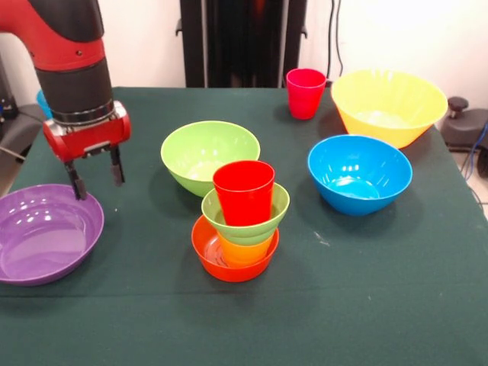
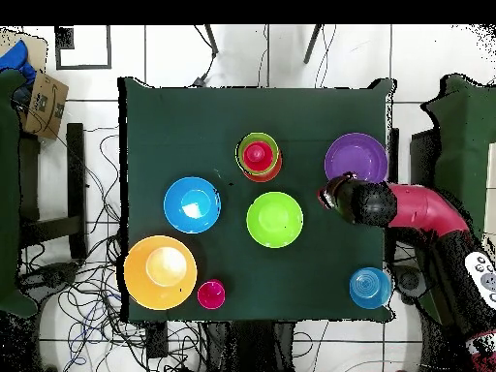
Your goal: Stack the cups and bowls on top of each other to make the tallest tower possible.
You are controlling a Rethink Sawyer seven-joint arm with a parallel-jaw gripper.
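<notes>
Spread apart and empty, the jaws of the gripper (image 1: pixel 96 179) hang just over the far rim of the purple bowl (image 1: pixel 30 255). Near the table's middle stands the tower (image 1: pixel 241 221): orange bowl, yellow-orange cup, small green bowl, red cup on top. Around it sit the larger green bowl (image 1: pixel 200 149), blue bowl (image 1: pixel 358 171), yellow bowl (image 1: pixel 389 103) and pink cup (image 1: pixel 305 93).

Open cloth (image 1: pixel 366 305) (bowls (image 1: pixel 210 155) beyond)
</notes>
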